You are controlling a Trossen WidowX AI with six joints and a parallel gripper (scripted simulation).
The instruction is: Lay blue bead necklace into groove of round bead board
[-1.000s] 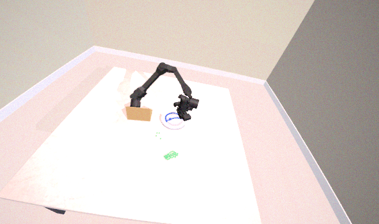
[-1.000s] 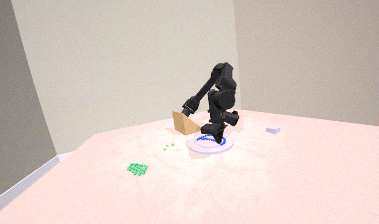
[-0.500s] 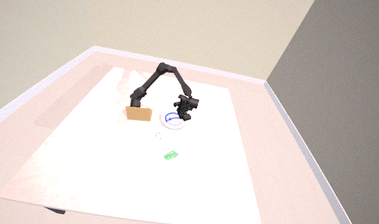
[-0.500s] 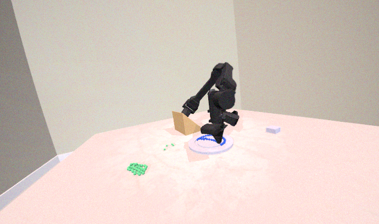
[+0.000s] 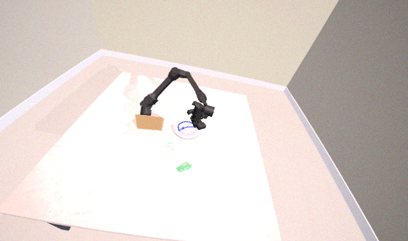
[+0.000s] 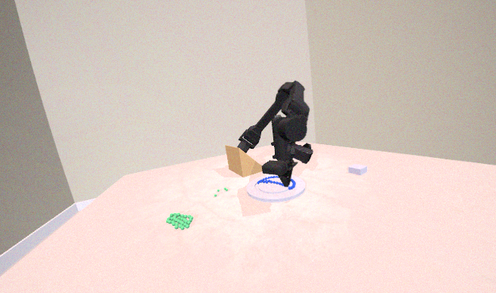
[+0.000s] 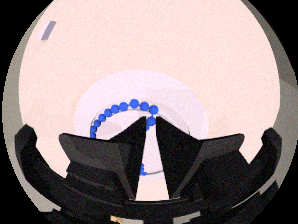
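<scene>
Now, on the pale pink table (image 6: 384, 226) sits the round lilac bead board (image 6: 260, 196), and the blue bead necklace (image 6: 269, 181) lies partly across it. My black pincer (image 6: 288, 183) pinches the strand at the board's far side. Judging by this, laying is underway; next I should trail the beads along the groove.

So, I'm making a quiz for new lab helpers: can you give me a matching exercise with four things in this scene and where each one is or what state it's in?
Things:
1. blue necklace
2. green bead pile
3. tan wedge block
4. gripper

Places or states:
A. by the arm's base
B. lying on the round board
C. shut on the necklace, down over the board
D. alone on the table, away from the board

Pairs: 1-B, 2-D, 3-A, 4-C
</scene>
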